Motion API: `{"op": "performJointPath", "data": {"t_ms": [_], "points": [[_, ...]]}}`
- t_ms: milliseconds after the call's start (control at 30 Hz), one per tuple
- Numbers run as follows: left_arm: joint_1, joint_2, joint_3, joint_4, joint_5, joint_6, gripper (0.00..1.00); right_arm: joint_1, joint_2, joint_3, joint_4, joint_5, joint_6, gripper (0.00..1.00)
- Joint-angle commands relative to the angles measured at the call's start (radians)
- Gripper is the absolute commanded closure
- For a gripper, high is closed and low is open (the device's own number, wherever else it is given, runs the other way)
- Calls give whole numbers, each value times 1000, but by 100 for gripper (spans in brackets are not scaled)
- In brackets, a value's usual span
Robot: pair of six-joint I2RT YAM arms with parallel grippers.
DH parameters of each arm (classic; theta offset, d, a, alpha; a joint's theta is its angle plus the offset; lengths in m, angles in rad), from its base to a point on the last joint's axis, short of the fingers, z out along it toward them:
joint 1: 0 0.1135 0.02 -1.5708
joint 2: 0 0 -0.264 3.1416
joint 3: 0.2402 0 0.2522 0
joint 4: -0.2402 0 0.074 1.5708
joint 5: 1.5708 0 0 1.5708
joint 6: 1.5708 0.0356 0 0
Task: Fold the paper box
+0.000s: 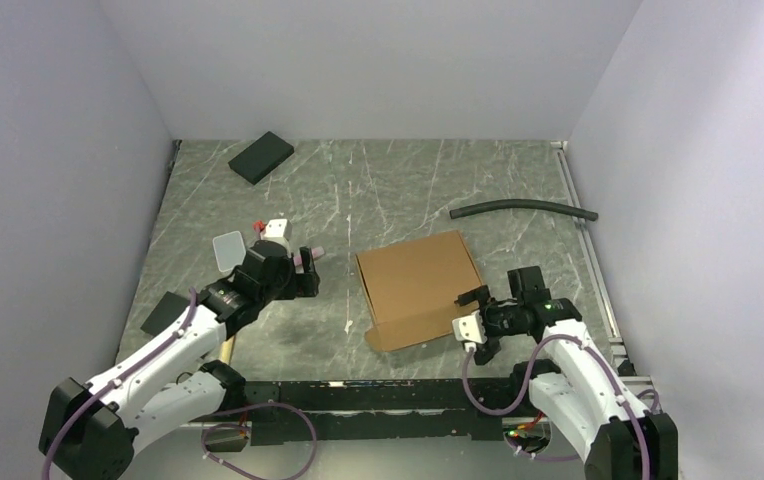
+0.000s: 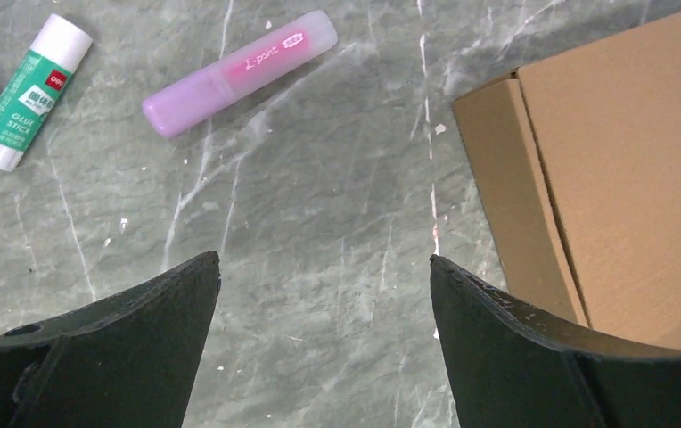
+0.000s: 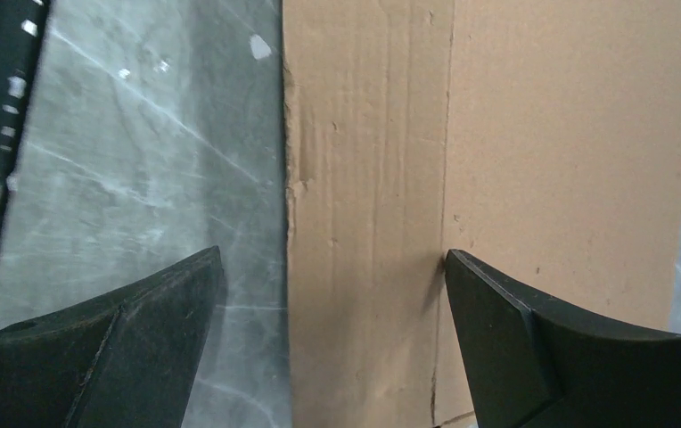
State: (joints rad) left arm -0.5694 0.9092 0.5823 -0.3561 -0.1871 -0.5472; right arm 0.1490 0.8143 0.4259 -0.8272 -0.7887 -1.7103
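One grey marbled tabletop is seen, walled on three sides. Two arms are mounted at its near edge. One paper box is laid right of centre, between the two arms, with a broad brown panel facing up and a narrow flap jutting at its near left corner; a side wall is shown in the left wrist view. One black hose is stretched beyond the box, towards the right wall. Two black pads are counted: one at the far left, one by the left arm. One translucent card is placed left of the left wrist. One pink highlighter and one green-labelled glue stick are laid apart on the stone. The left fingers are held spread over bare stone, just beside the box, with nothing pinched. The right fingers are likewise spread wide, the box's near edge being straddled; whether cardboard is touched cannot be told.
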Motion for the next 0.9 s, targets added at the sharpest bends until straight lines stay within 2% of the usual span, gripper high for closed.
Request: {"op": "performJointPath", "data": {"t_ms": [0,167,333,533,700,767,833,867], "points": [[5,11,45,-15,-48,-16,9,16,-26,-59,256,57,-2,0],[5,37,56,-5,-82,30,9,20,-37,-43,355,66,106,2],[6,105,105,15,-78,148,9,19,-33,72,314,14,231,15],[7,199,227,-6,-79,308,9,19,-15,149,309,-13,346,45],[33,294,353,-102,-63,408,9,22,3,136,342,-23,367,64],[92,329,391,-138,0,406,10,26,10,135,348,-25,368,80],[183,366,420,-164,136,370,13,29,15,140,362,-25,386,100],[224,388,428,-166,218,365,16,30,17,146,373,-23,400,100]]}}
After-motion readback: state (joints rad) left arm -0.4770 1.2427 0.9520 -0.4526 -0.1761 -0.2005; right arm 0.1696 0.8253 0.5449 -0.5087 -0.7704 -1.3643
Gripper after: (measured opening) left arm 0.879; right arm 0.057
